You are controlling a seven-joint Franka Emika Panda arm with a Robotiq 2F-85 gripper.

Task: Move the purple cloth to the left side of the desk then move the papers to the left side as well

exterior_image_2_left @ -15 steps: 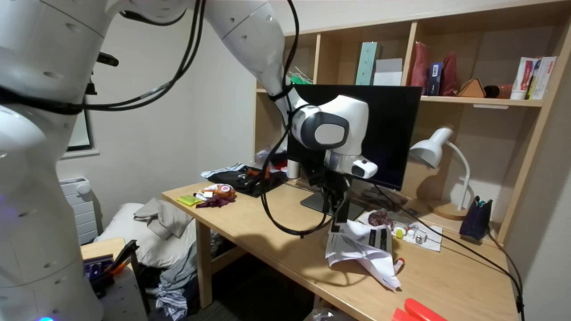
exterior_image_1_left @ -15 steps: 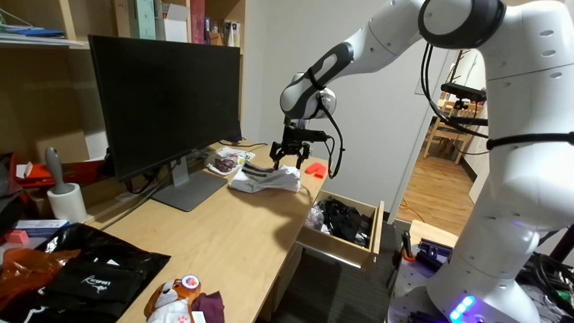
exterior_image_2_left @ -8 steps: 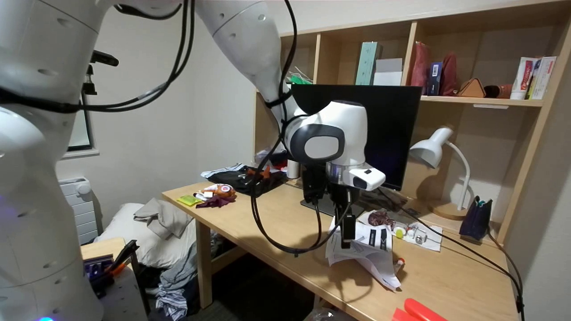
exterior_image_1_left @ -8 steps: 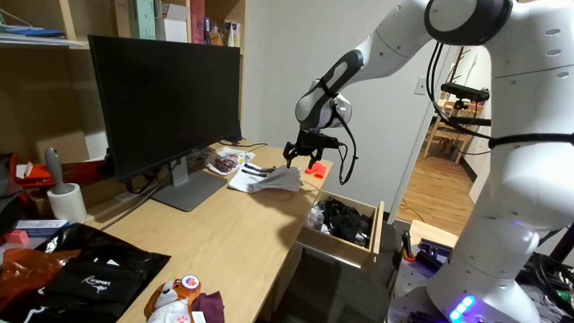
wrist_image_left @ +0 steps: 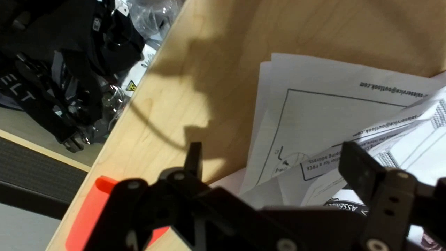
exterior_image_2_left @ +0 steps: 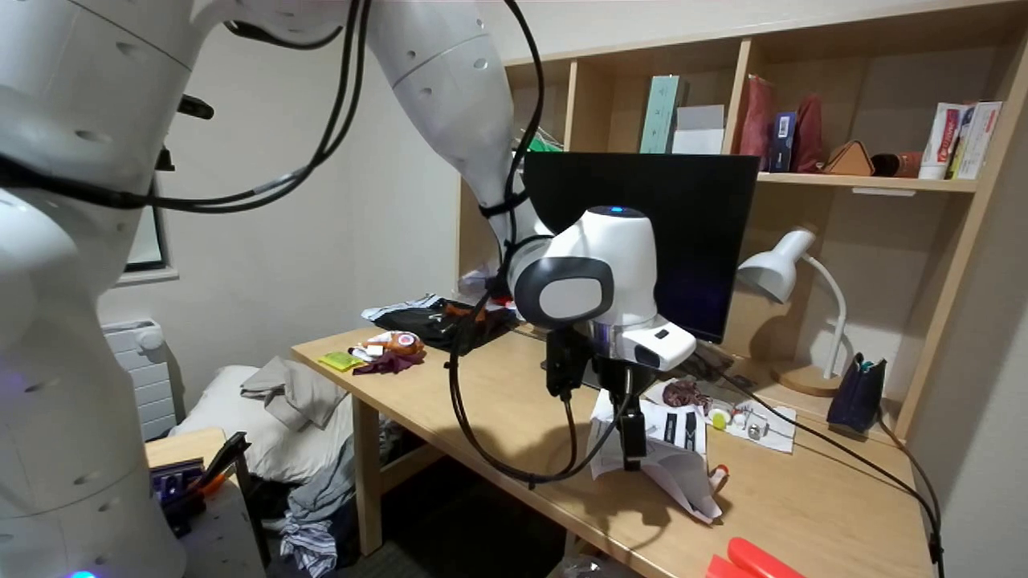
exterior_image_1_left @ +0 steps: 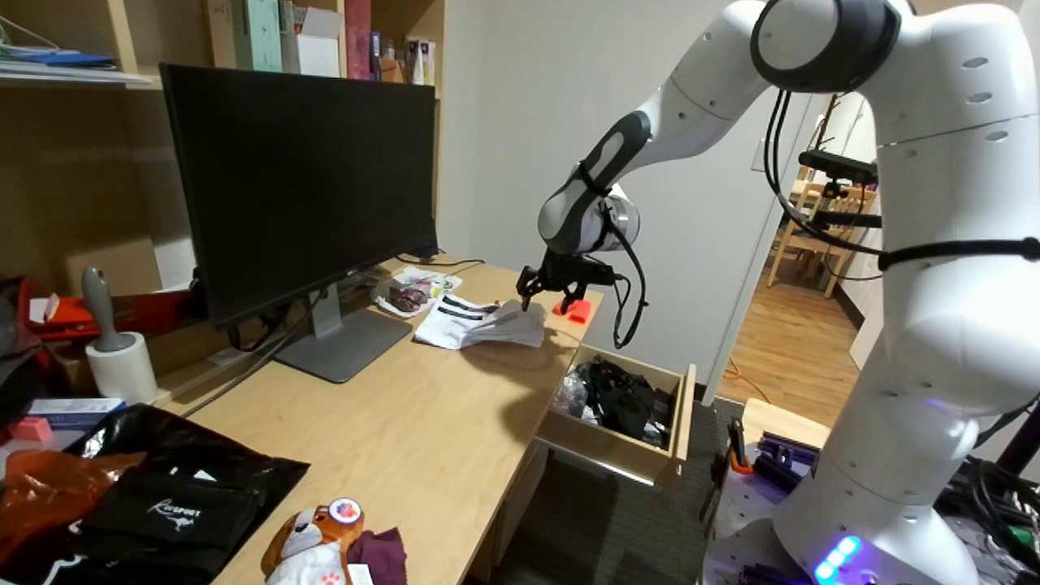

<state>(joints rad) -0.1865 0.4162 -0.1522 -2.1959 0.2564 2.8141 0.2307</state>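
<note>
In an exterior view, the gripper (exterior_image_2_left: 633,459) is seen in front of the papers (exterior_image_2_left: 668,463), which are partly hidden by it; whether they are touched cannot be told. Creased and curled, they are spread on the desk (exterior_image_2_left: 811,498). At its left end, the cloth (exterior_image_2_left: 389,364) is bunched just beside an orange and white item (exterior_image_2_left: 399,343) and a yellow packet (exterior_image_2_left: 340,360). The monitor (exterior_image_2_left: 703,241) is partly covered by the arm (exterior_image_2_left: 458,112).

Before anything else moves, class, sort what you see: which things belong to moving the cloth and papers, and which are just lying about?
Belong to the job:
purple cloth
papers
desk, whose left side is the target
jaws, open near the papers

Just lying about:
monitor
lint roller
red object
white lamp
dog-faced item
</note>
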